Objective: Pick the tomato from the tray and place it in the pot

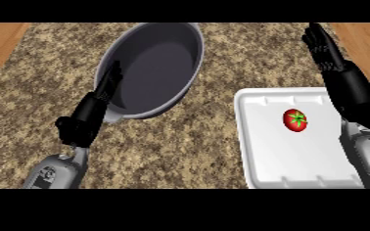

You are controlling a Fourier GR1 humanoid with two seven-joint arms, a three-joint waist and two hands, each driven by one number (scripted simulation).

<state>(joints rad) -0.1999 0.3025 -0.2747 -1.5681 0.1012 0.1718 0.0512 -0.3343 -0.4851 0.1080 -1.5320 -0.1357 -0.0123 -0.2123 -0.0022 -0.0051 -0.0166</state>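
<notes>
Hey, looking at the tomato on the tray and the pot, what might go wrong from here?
The tomato is round and lies free on the white tray, so a touch from the right hand might roll it away. The left hand overlaps the pot rim, so it might get in the way when the tomato is placed in the pot.

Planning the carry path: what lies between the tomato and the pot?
In the head view, only white tray floor and rim, then bare speckled counter, lie between the tomato and the pot.
</notes>
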